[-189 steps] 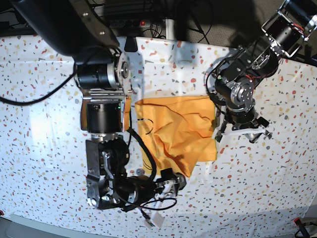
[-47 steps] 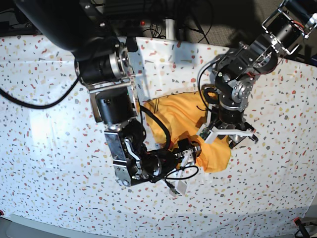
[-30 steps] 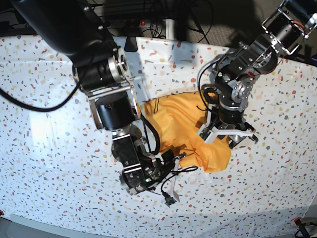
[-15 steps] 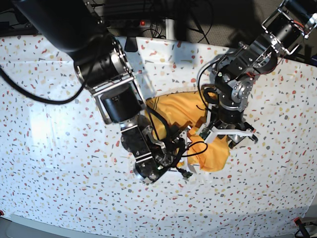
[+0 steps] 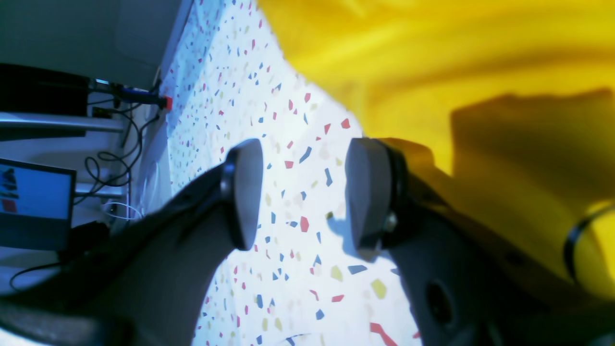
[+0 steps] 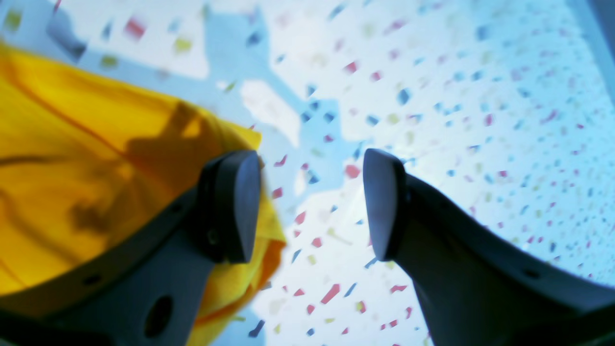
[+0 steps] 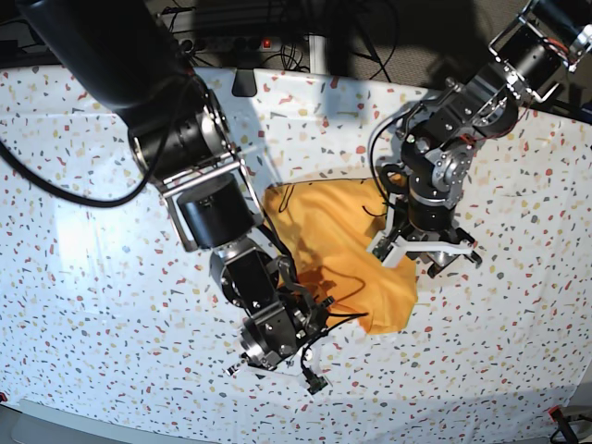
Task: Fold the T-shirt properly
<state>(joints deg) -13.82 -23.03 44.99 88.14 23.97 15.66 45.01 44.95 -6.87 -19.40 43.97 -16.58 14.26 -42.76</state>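
Note:
The mustard-yellow T-shirt [image 7: 338, 245] lies rumpled and partly folded over itself in the middle of the speckled table. My left gripper [image 7: 425, 252] stands open at the shirt's right edge. In the left wrist view its jaws [image 5: 305, 192] hold nothing, with one finger [image 5: 367, 192] against the T-shirt's [image 5: 456, 72] border. My right gripper [image 7: 301, 365] hovers open just off the shirt's front-left edge. The right wrist view shows only speckled table between its jaws [image 6: 310, 204], and its left finger [image 6: 235, 206] overlaps the T-shirt's [image 6: 72, 158] corner.
A white cloth with coloured flecks [image 7: 92, 231] covers the table. Cables and a power strip [image 7: 268, 42] run behind the far edge. The big black right arm [image 7: 176, 139] leans over the table's left half. A screen [image 5: 33, 206] stands beyond the table edge.
My right gripper has swung off the shirt toward the table's front. The cloth, bunched half a second ago, now lies wider and flatter. The left arm has moved a little.

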